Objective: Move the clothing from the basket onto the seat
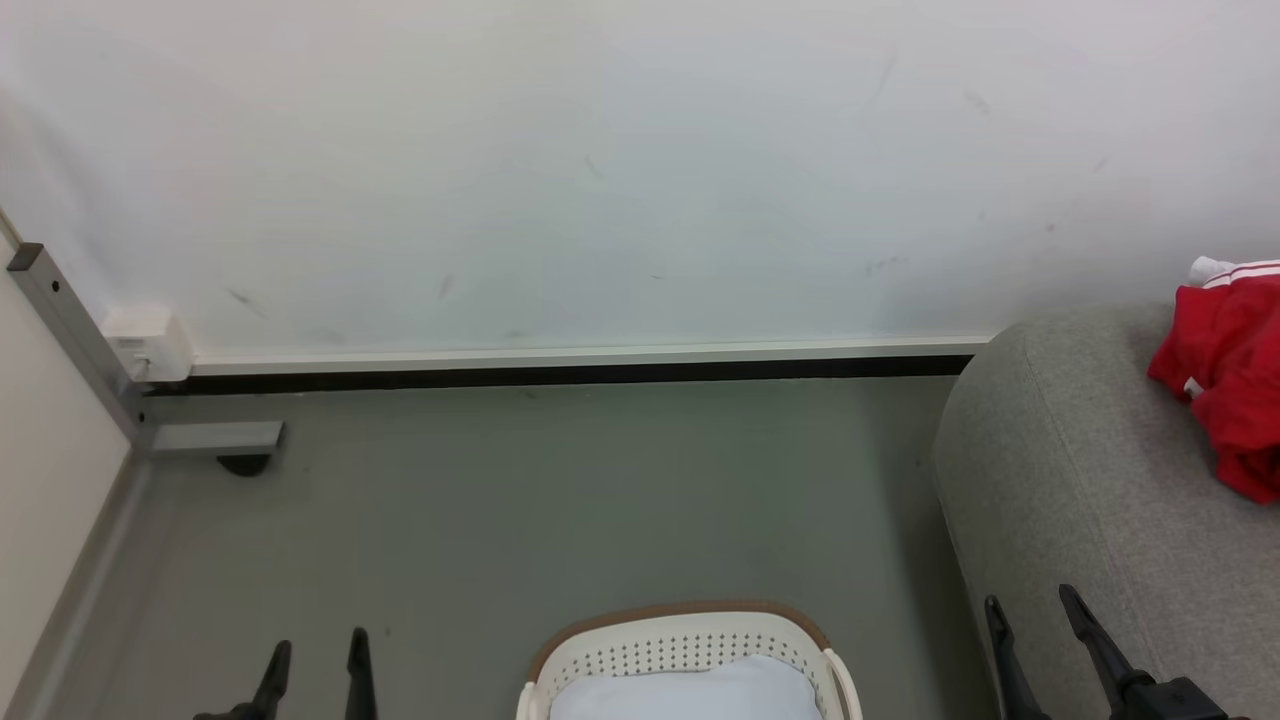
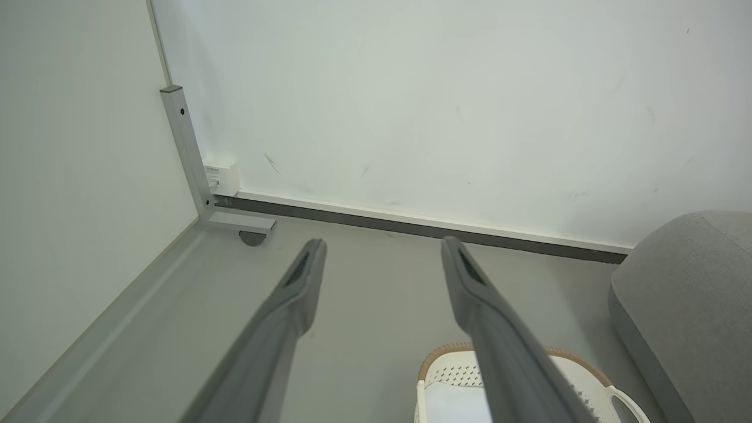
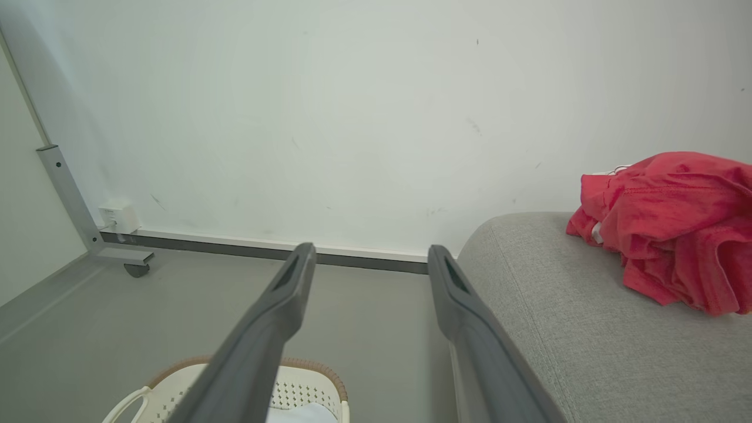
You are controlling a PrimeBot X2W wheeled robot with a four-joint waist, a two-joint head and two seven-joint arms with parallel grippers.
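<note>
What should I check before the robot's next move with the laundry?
1. The red clothing lies on the sofa: ok.
2. The clothing is wholly on the sofa: cannot tell, the picture edge cuts it off.
3. The basket is free of red clothing: cannot tell; its visible part holds a pale pad, the rest is cut off.
4. The left gripper is open and empty: ok.
5. The right gripper is open and empty: ok.
</note>
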